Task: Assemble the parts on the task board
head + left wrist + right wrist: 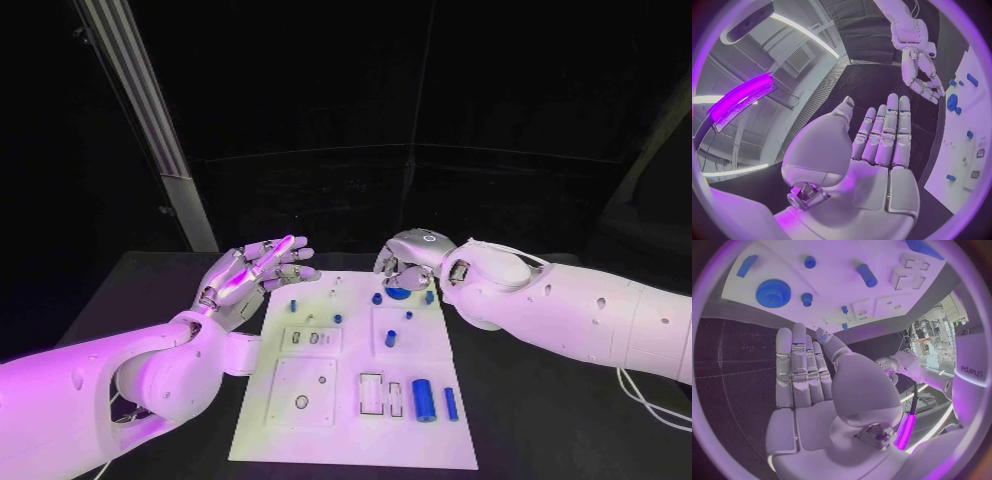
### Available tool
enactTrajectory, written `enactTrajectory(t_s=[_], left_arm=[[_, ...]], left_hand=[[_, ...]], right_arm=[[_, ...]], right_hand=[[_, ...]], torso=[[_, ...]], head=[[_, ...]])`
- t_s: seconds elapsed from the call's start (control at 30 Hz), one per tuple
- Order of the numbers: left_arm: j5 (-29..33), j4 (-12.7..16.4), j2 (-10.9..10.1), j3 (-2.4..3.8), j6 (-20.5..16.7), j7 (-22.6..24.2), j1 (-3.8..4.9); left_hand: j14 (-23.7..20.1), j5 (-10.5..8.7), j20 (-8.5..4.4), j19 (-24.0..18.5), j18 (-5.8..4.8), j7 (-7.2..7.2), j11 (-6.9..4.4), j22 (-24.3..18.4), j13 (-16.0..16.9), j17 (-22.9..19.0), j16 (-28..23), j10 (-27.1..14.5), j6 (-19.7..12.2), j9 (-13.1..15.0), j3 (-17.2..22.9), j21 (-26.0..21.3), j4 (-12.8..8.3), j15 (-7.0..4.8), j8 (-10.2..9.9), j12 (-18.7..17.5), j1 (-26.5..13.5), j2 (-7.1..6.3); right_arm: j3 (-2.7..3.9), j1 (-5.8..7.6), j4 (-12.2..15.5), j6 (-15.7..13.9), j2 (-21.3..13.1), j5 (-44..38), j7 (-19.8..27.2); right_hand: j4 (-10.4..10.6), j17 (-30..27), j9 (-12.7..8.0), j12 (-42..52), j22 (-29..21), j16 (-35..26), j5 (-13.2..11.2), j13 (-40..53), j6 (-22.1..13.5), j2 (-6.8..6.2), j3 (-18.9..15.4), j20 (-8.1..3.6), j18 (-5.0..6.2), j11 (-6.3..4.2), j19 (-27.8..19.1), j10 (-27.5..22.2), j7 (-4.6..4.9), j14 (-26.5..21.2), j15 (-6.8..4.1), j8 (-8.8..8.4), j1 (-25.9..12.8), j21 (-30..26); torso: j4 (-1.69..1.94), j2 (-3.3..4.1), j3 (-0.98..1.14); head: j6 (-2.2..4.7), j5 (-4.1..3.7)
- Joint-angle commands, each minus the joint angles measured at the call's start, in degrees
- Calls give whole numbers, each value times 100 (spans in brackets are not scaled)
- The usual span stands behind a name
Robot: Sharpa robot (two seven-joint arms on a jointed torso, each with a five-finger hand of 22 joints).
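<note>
The white task board [310, 425] lies in the middle of the table with several blue parts on it. A blue gear [400, 296] sits near its far edge, a thick blue cylinder [423, 399] and a thin peg [450, 402] near its right side, and a short peg [391, 340] mid-board. My right hand [408, 255] hovers over the far edge just beyond the gear [773, 292], its fingers [798, 365] partly curled and empty. My left hand [257, 272] is raised off the far left corner, palm [879, 150] flat, fingers apart, holding nothing. The right hand [922, 75] points down beside the gear [952, 102].
Small blue pieces [293, 305] and rectangular slots [371, 390] dot the board. A round hole [302, 401] sits in its near left plate. Black table [562, 420] surrounds the board on all sides. A slanted pale post [144, 120] stands behind the table at left.
</note>
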Motion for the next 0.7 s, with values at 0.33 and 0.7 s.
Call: enactTrajectory(t_s=[0.33, 0.7], left_arm=[[187, 53, -11, 2, 253, -15, 30], [188, 20, 0, 1, 262, -72, 42]], left_hand=[[26, 11, -4, 41, 51, 170, 0, -9, -10, 15, -50, 20, 9, -10, -8, -32, -37, -4, -30, -46, -5, 51], [25, 12, -1, 40, 50, 175, 5, -14, -10, 22, -66, 13, 0, -11, -13, -37, -48, -1, -43, -65, -3, 64]], right_arm=[[10, 37, -15, 512, 105, -603, -493], [10, 48, -53, 959, 137, -437, -497]], right_hand=[[116, 899, 1, -80, 1864, 1804, -55, 46, -309, -269, 329, -86, -262, -7, 1046, -523, -55, 255, -86, -132, -316, 1167], [202, 1188, 17, -34, 2302, 2159, 40, 64, -420, -307, 462, -55, -328, 44, 1221, -800, -106, 134, -64, -103, -322, 1447]], torso=[[55, 226, -47], [84, 287, -56]], head=[[3, -39], [-38, -72]])
